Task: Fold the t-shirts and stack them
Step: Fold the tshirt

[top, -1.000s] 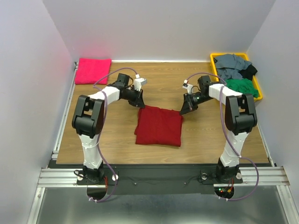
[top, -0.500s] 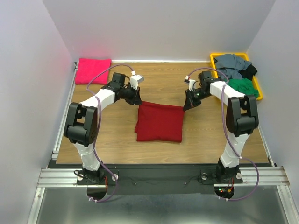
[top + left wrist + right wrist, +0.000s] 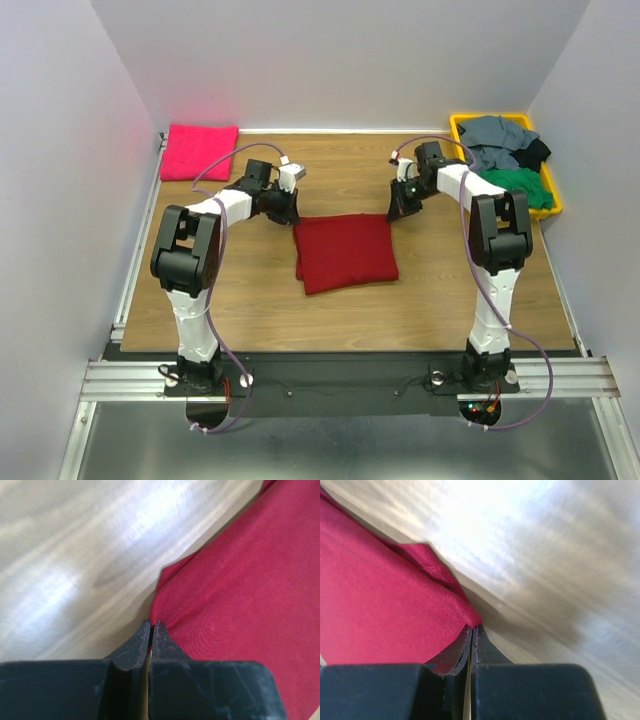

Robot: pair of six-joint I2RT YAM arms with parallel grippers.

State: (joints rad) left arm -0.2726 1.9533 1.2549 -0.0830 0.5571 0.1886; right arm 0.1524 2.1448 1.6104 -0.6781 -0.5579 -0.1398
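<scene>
A wood-grain tabletop (image 3: 250, 290) fills the middle. At its 2 o'clock corner sits a yellow bin (image 3: 457, 124). A silver near rail (image 3: 340, 378) runs along the 6 o'clock edge, and a side rail (image 3: 133, 270) along 9 o'clock. Plain white walls (image 3: 340, 60) enclose three sides.

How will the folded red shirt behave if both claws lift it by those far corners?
Probably floppy: the red shirt is soft knit, puckered at the left claw, so its middle should sag. Likely light: the right claw holds it by a mere corner pinch. Folded layers may slide apart when lifted.
</scene>
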